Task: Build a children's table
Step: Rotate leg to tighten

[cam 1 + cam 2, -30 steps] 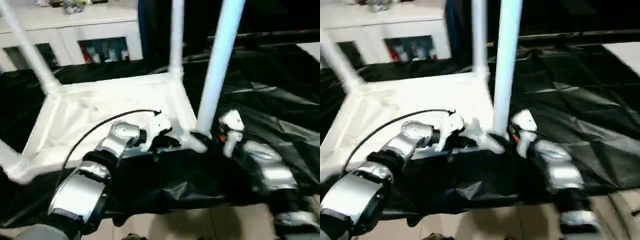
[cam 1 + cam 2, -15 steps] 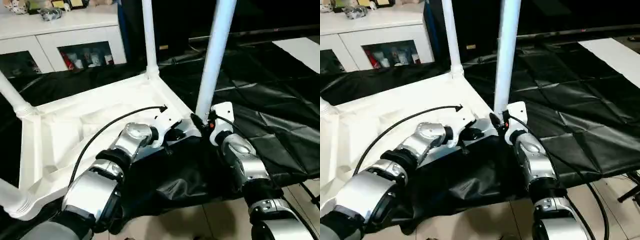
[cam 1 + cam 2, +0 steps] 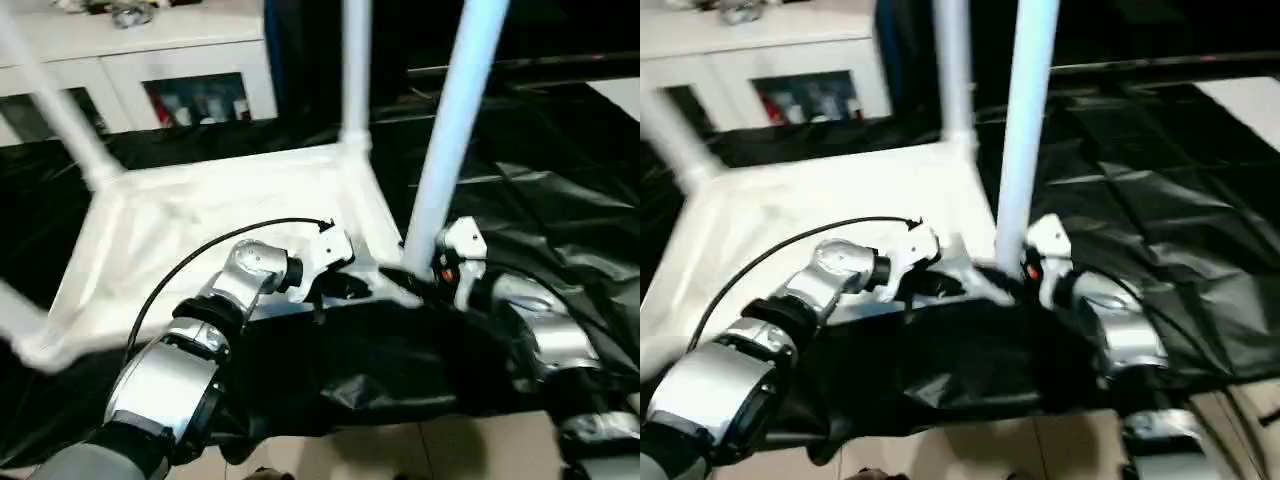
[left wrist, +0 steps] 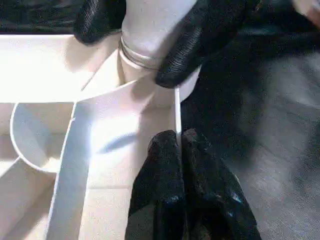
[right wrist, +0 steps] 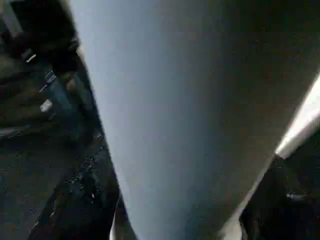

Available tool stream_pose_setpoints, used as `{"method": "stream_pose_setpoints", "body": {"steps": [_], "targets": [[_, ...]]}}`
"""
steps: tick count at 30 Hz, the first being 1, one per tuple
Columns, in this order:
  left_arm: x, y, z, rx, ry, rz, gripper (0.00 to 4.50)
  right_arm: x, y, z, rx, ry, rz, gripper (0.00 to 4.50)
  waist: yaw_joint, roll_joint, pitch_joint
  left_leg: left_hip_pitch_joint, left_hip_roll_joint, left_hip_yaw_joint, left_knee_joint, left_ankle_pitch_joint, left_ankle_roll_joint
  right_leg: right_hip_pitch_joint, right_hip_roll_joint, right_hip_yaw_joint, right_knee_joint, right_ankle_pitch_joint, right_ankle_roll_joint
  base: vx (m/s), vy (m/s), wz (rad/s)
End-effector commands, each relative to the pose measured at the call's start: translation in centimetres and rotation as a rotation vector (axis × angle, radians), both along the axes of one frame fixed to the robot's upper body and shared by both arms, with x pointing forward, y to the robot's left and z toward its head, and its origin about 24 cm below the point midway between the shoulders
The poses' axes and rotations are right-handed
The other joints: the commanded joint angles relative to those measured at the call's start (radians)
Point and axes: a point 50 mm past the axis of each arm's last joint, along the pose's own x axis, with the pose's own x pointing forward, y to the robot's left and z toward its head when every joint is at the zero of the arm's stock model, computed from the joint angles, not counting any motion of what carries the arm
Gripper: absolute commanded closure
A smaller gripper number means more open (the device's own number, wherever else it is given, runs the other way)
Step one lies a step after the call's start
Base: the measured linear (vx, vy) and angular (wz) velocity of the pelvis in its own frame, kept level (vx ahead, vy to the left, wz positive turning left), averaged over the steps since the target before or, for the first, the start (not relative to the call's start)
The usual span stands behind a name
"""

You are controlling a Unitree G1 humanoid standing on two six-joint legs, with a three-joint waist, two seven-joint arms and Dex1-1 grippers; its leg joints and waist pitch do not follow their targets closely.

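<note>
Children's table (image 3: 230, 215): tabletop is laid upside down on the black-draped work table (image 3: 560, 170), ribbed underside up, toward the work table's near-left part. Legs are seen standing in all four corner sockets; the far ones (image 3: 355, 70) rise out of frame.

The near-right leg (image 3: 450, 150) is the one in hand. Its foot sits in the corner socket (image 4: 150, 87) at the tabletop's near-right corner, close to the work table's near edge. A thin seam line is visible around the leg just above the socket rim.

Step judged: seating or tightening of the last leg; the task looks nearly finished. Next move is judged to call for a check that the leg is fully home and upright, then release and, probably, turning the table over.

Right gripper (image 4: 142, 35): its black fingers (image 4: 200, 37) are placed one on each side of the leg base, just above the socket. Whether they are clamped or merely around it cannot be told.

Left gripper (image 4: 180, 145): fingers pinching the tabletop's thin rim wall between them, just beside the same socket, on the side opposite the right gripper.
</note>
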Motion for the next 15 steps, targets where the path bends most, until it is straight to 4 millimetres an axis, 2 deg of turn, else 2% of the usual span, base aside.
{"method": "stream_pose_setpoints", "body": {"steps": [1,5,6,9,10,13,15], "targets": [[-0.3,0.9,-0.1,0.030,0.009,-0.056,4.50,-0.6,0.0,0.7,0.011,0.007,0.086,1.42,0.004,-0.021,-0.075,0.027,0.072,-0.043,-0.069,-0.246,0.118,0.047,-0.075,0.045,-0.063,-0.296,-0.218,0.000,0.000,0.00],[-0.3,1.7,0.0,0.042,0.014,-0.068,4.50,-1.1,-0.4,1.1,0.010,0.020,0.144,1.42,0.004,-0.023,-0.073,0.029,0.071,-0.043,-0.071,-0.268,0.098,0.044,-0.077,0.046,-0.069,-0.340,-0.207,0.000,0.000,0.00],[-0.3,1.9,0.0,0.044,0.015,-0.069,4.50,-1.1,-0.5,1.2,0.009,0.021,0.150,1.42,0.003,-0.027,-0.071,0.027,0.070,-0.042,-0.071,-0.271,0.098,0.046,-0.076,0.046,-0.070,-0.347,-0.206,0.000,0.000,0.00],[-0.3,2.4,0.0,0.054,0.018,-0.076,4.50,-1.2,-0.7,1.5,0.013,0.025,0.171,1.42,0.005,-0.027,-0.072,0.027,0.069,-0.043,-0.070,-0.261,0.097,0.045,-0.077,0.045,-0.072,-0.366,-0.196,0.000,0.000,0.00],[-0.4,2.5,0.1,0.054,0.019,-0.077,4.50,-1.3,-0.7,1.6,0.013,0.026,0.173,1.56,0.005,-0.028,-0.073,0.024,0.069,-0.044,-0.069,-0.254,0.098,0.047,-0.078,0.045,-0.070,-0.363,-0.195,0.000,0.000,0.00],[-0.4,2.6,0.1,0.052,0.024,-0.082,4.50,-1.3,-0.7,1.6,0.010,0.039,0.189,1.56,0.004,-0.028,-0.073,0.026,0.069,-0.043,-0.069,-0.252,0.098,0.044,-0.076,0.045,-0.071,-0.362,-0.196,0.000,0.000,0.00],[-0.4,2.6,0.1,0.051,0.024,-0.083,4.50,-1.1,-0.6,1.6,0.010,0.040,0.188,1.84,0.005,-0.030,-0.073,0.026,0.069,-0.042,-0.069,-0.248,0.098,0.044,-0.077,0.045,-0.070,-0.358,-0.198,0.000,0.000,0.00]]}}
